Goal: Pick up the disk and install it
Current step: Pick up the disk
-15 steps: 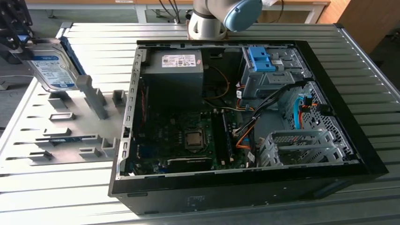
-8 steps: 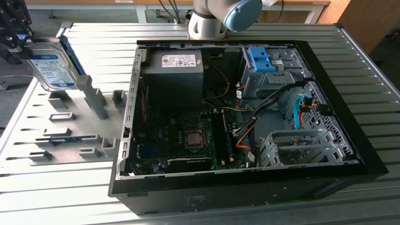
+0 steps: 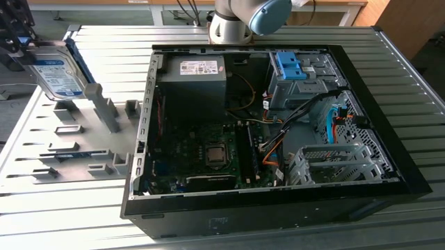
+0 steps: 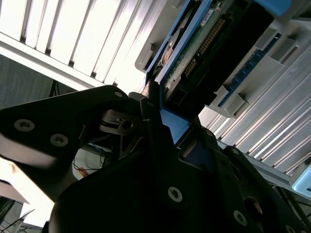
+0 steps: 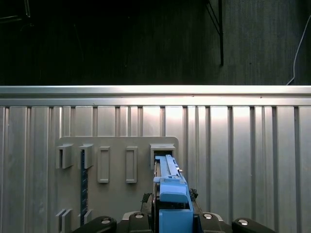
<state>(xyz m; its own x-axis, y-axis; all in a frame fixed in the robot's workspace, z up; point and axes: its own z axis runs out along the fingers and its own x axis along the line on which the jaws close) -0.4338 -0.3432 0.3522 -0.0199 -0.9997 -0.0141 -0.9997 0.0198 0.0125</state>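
Observation:
The disk (image 3: pixel 56 73), a silver drive with a white-and-blue label in a bright blue carrier, hangs on edge at the exterior view's far left, over the grey fixture plate (image 3: pixel 76 140). My gripper (image 3: pixel 23 48) is shut on its upper end. In the first wrist view the carrier's blue edge (image 5: pixel 170 191) runs from my gripper (image 5: pixel 171 221) toward a grey slot (image 5: pixel 162 148). The second wrist view shows the disk's green circuit-board side (image 4: pixel 204 34) rising out of the black fingers (image 4: pixel 155 131). I cannot tell whether the lower end touches the fixture.
The open black computer case (image 3: pixel 389 172) lies on the slatted metal table (image 3: pixel 62 213), right of the fixture. A blue bracket (image 3: pixel 292 65) tops its drive bay at the back. A metal cage (image 3: pixel 334 164) sits front right, with cables beside it. The arm's base (image 3: pixel 240 18) stands behind.

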